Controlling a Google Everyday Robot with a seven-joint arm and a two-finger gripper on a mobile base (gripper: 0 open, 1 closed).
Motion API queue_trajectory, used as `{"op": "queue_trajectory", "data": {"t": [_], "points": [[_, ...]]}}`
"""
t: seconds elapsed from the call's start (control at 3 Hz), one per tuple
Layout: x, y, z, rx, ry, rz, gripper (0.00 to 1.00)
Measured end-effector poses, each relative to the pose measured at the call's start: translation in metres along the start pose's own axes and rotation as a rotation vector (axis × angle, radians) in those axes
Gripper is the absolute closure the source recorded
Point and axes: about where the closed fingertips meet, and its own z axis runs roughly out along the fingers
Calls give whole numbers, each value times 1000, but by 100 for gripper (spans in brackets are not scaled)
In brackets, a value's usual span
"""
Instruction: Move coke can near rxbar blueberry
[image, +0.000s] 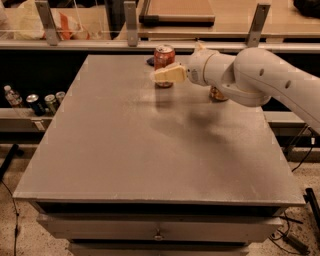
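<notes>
The cream pincer (163, 75) hung right in front of the upright red-orange soda can with the silver top (164, 54) - can just behind it, overlapping its lower half. The pincer was open, not clamped on - a small dark flat wrapper (150, 61) lay behind-left.

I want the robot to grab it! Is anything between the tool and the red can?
No. In the camera view, the tool sits right in front of the coke can, covering its lower part, with nothing between them.

Coke can (164, 53) upright behind gripper (160, 75), beside rxbar blueberry (150, 61).
</notes>
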Motion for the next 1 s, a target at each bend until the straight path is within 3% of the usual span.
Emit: {"op": "queue_trajectory", "data": {"t": [0.33, 0.67, 1.0], "points": [[-14, -4, -37, 17, 18, -38, 0], [-19, 0, -46, -25, 3, -41, 0], [-19, 1, -46, -31, 2, -41, 0]]}}
